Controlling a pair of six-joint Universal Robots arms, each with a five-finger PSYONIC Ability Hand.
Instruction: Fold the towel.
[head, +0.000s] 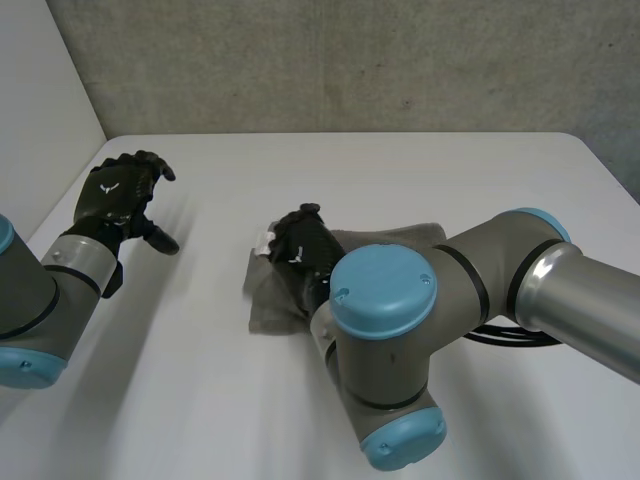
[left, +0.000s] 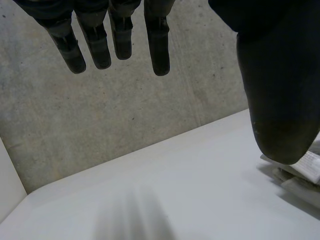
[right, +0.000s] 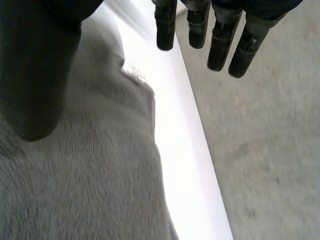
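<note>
Beneath empty, straight-fingered right hand (head: 300, 250), grey towel (head: 272, 305), left hand (head: 118, 195) relaxed, well apart

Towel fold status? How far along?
Done: the towel lies as a compact grey shape on the table, so at least one fold looks made. In hand: nothing gripped. The right hand is over the towel, fingers straight; the left hand is open, off the cloth. Left: edges look uneven, so probably tidying or another fold.
</note>
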